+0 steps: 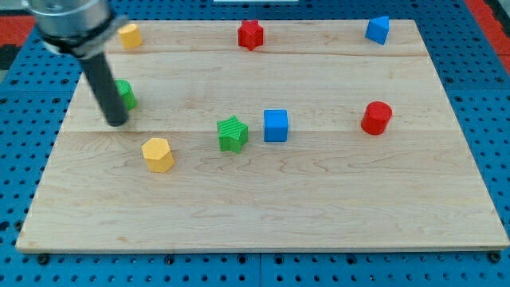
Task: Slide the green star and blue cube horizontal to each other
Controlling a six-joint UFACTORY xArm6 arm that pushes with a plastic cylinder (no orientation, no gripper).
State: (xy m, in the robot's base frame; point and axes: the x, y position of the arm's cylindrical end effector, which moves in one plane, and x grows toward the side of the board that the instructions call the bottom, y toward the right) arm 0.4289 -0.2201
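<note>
The green star and the blue cube are sitting near the middle of the desk, just beside each other, the cube to the view's right and slightly higher in the view. They are appearing nearly level already, but the task is judged to be still under way. My tip is standing well apart from both, toward the view's left, just beside a green block. The rig has no end effector that spreads or presses together; the rod is holding nothing.

As further alignment is needed, the next move calls for crossing toward the pair while passing above the yellow block.

The rod is covering part of the green block, so its shape is not being made out. The arm's upper body is being cut off at the view's top.
</note>
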